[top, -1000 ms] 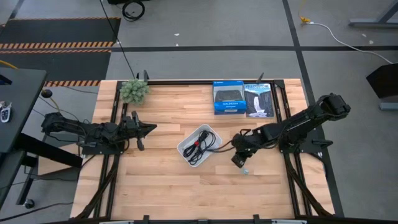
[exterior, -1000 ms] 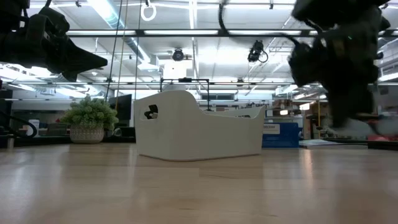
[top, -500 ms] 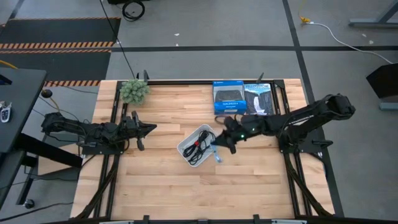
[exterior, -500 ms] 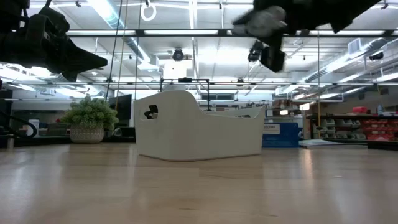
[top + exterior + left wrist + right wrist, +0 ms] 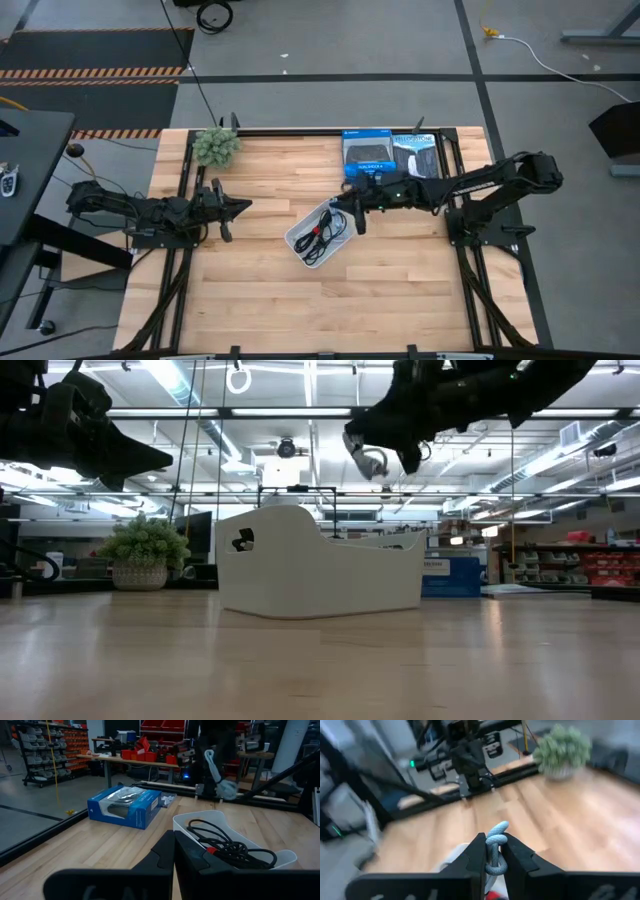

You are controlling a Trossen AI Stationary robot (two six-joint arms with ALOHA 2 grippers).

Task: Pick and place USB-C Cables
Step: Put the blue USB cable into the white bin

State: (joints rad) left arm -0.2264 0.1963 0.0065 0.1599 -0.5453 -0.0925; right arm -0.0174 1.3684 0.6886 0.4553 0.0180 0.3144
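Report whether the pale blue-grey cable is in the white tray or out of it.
Out. The pale blue-grey bundled cable is pinched in the right hand, raised above the white rounded tray, which holds dark cables.

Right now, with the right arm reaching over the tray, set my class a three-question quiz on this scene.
1. True or false: the right gripper holds the pale blue-grey cable.
2. What lies in the white tray? A) black cables B) a plant C) a box
3. Where is the left gripper?

Key:
1. True.
2. A.
3. Left of the tray, above the table, holding nothing.
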